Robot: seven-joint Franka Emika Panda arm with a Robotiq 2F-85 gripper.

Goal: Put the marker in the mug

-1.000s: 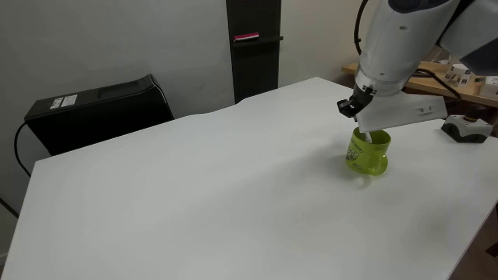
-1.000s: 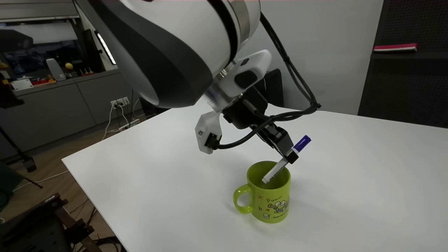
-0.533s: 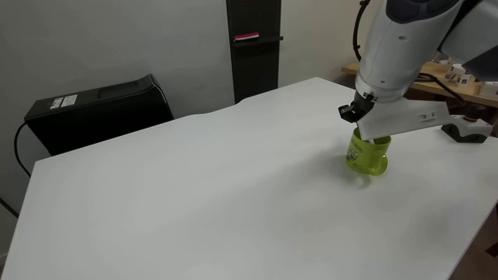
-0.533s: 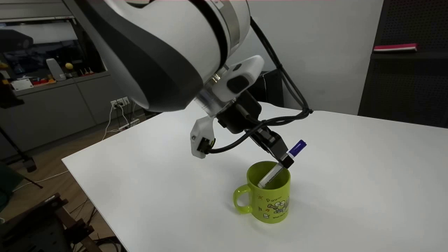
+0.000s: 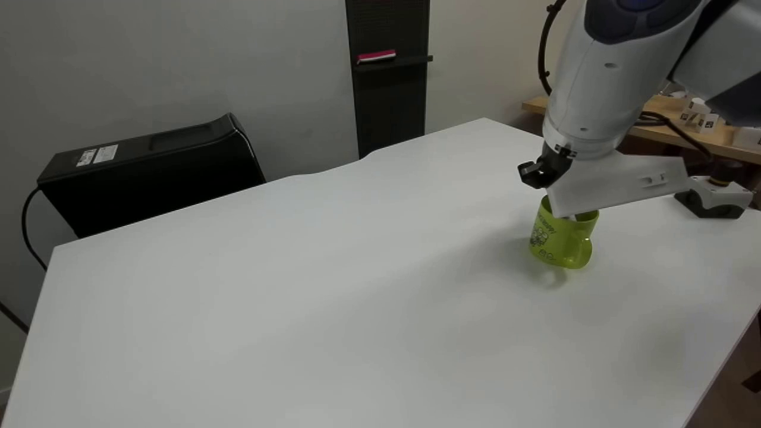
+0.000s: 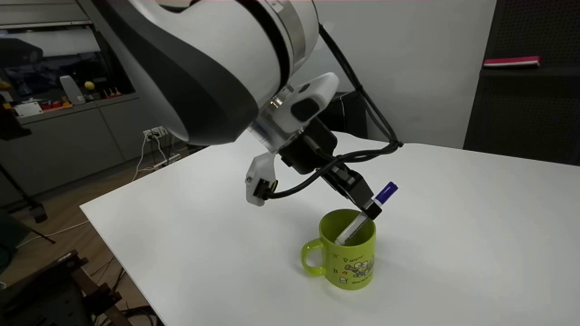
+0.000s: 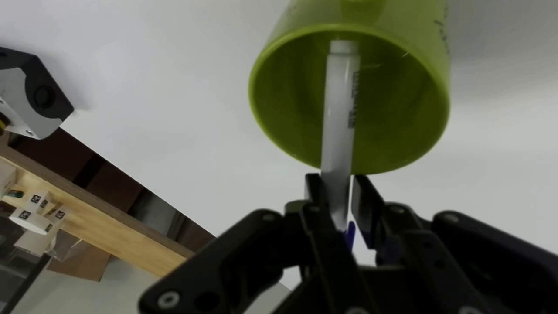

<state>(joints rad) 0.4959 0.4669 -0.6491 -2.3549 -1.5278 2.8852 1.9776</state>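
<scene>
Marker (image 6: pixel 353 227) tilted, white end inside the green mug (image 6: pixel 342 253).
We've got the gripper (image 7: pixel 337 183) pinching the marker, fingers narrow, purple cap (image 6: pixel 386 193) poking out.

Downward views sharing mug (image 6: pixel 347 259), wrist view nearest

In an exterior view, arm (image 6: pixel 217 63) in from approx. 11 o'clk, wrist (image 6: pixel 287 115) tilted, end effector (image 6: pixel 371 209) aimed btwn 4 & 5; in wrist view, fingers (image 7: pixel 366 203) twd 12, close tog.

Mug (image 7: pixel 388 104) — partly beyond wrist view's edge
</scene>
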